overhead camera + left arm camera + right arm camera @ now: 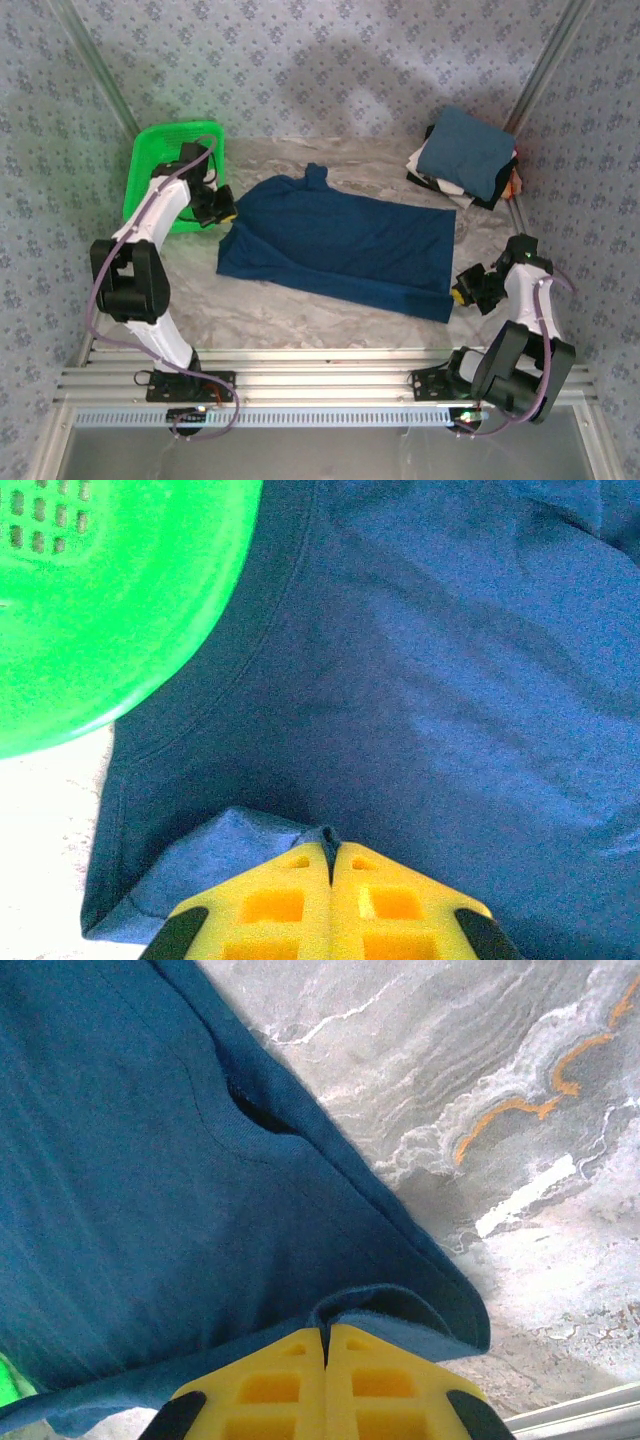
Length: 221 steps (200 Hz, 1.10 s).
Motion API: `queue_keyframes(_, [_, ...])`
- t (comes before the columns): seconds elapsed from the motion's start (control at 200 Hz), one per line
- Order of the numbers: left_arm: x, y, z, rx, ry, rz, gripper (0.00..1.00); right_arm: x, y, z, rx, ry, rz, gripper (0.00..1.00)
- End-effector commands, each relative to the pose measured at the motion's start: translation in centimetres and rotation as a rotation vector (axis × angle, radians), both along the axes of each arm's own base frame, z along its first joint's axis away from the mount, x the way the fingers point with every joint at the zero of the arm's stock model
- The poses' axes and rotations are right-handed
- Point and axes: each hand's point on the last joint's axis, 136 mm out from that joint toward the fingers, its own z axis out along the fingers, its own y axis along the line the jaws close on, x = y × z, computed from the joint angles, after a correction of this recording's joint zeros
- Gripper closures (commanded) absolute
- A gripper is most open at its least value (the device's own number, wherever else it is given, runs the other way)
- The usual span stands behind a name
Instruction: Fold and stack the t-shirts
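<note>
Navy shirt [340,245] spread on the surface [300,315], pinched at 2 corners.
The left end effector [330,852], jaws closed together, nips a raised fold at the shirt's left corner, just beside the green basket [170,165]. The right end effector [325,1330], jaws likewise closed, grips the hem at the near right corner. The shirt lies mostly flat in the middle of the surface. A stack [465,160] of folded shirts, a teal one on top, sits at the far right, apart from it.

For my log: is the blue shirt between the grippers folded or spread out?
Spread out: the shirt lies wide and flat on the table; left gripper and right gripper each pinch an edge.
</note>
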Motion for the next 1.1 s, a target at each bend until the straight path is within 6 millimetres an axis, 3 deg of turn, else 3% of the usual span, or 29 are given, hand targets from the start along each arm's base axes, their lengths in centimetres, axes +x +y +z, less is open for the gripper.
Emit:
queue_keyframes(0.0, [0.3,-0.3,0.1,0.024,0.008,-0.046,1.0,0.1,-0.6,-0.4,-0.028,0.002,0.009,1.0])
queue_keyframes(0.67, [2.4,-0.3,-1.6,0.066,0.041,-0.069,1.0,2.2,-1.6,-1.7,-0.043,0.023,0.043,1.0])
queue_keyframes(1.099, [3.3,-0.3,-0.9,0.068,0.025,-0.065,1.0,4.2,-1.9,-1.7,-0.046,0.012,0.061,1.0])
